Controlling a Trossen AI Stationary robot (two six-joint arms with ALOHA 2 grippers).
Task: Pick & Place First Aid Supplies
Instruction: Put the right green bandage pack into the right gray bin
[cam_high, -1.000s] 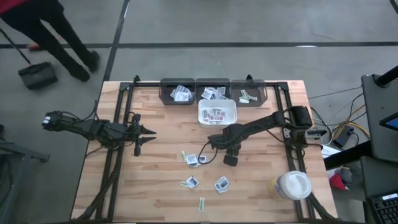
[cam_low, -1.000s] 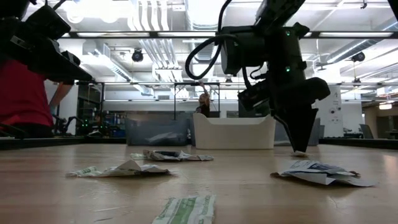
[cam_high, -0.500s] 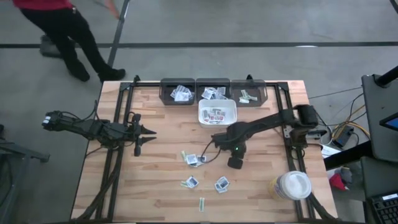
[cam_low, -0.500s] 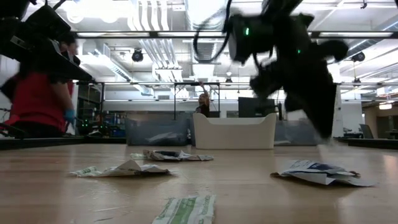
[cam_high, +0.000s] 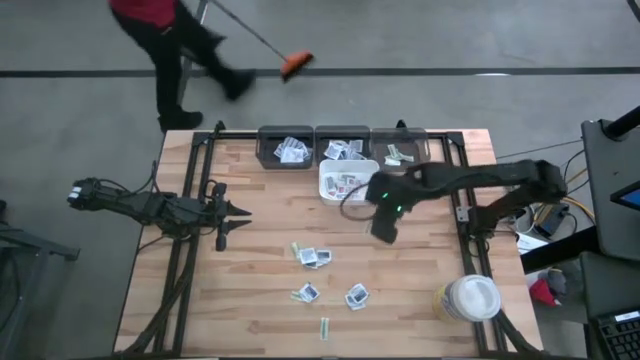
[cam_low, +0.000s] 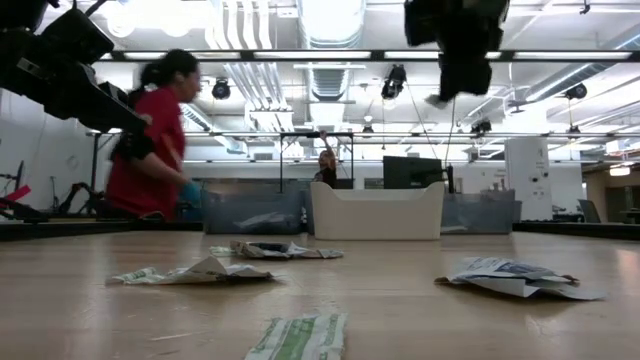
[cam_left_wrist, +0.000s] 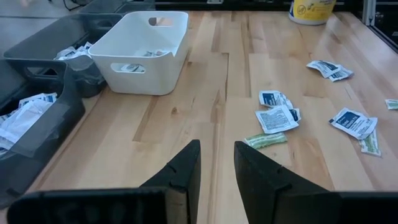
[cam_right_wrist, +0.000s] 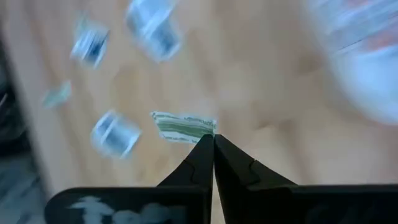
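**Right arm up in the air with a green strip pinched, rest of the packets on the wood**

The right gripper (cam_high: 383, 228) is lifted well off the light wooden slat table (cam_high: 250, 300), hanging just in front of the white square plastic tray (cam_high: 349, 180). Its two dark fingers (cam_right_wrist: 208, 163) are pressed together at the tips, and the wrist view shows a narrow pale strip with greenish print (cam_right_wrist: 184, 127) sticking out sideways from between those tips, so it's clamped on that one. In the low view the gripper is up near the top edge with a small pale bit hanging below it.

The left gripper (cam_high: 232, 212) sits over the table's left side, well apart from everything. Its fingers (cam_left_wrist: 184, 168) stand slightly apart with bare wood showing in the gap, nothing between them.

The loose first aid supplies lie flat on the table in the middle and front: a small cluster of white packets with blue print (cam_high: 313, 257), two more blue-printed packets (cam_high: 306, 293) (cam_high: 356, 296) nearer the front, and another pale greenish strip (cam_high: 325, 327) right at the front edge. The white tray has a few red-printed packets (cam_high: 346, 184) in it. Behind the tray, three dark bins (cam_high: 343, 145) run along the back edge, each holding some packets too.

A round jar with a white lid (cam_high: 469, 298) stands at the front right corner. Beyond the table a person in a red top (cam_high: 165, 30) is on the floor with an orange-headed broom (cam_high: 294, 66).
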